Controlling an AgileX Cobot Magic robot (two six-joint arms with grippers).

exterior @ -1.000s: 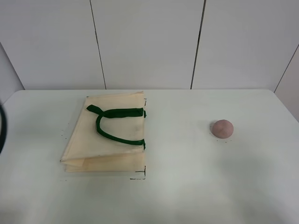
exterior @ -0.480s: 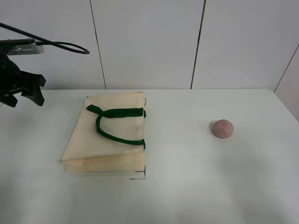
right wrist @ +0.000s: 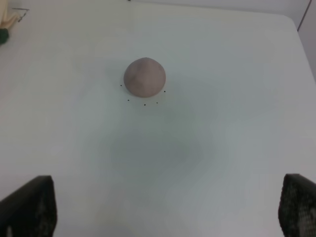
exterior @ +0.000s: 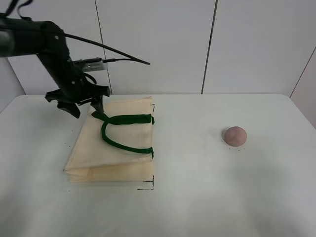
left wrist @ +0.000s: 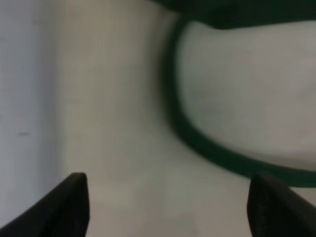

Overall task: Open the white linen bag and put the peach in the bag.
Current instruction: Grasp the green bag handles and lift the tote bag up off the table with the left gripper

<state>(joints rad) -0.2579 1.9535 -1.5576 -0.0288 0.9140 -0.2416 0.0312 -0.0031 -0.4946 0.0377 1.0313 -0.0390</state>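
The white linen bag (exterior: 116, 148) lies flat and closed on the table's left half, its dark green handles (exterior: 121, 131) resting on top. My left gripper (exterior: 86, 108) is open and hovers over the bag's far left corner, by the end of a handle. In the left wrist view its fingertips (left wrist: 69, 202) spread wide over the cream fabric (left wrist: 118, 123), with the green strap (left wrist: 197, 143) between them. The peach (exterior: 235, 136) sits alone on the right side of the table. In the right wrist view my right gripper (right wrist: 163, 207) is open and empty, apart from the peach (right wrist: 144, 76).
The white table (exterior: 197, 197) ends at a panelled wall behind. Small black marks (exterior: 147, 186) lie on the table by the bag's near corner and around the peach. A black cable (exterior: 118, 52) trails from the left arm.
The left arm has swung in from the far left and come down over the bag's far left corner. The bag and the peach have not moved.
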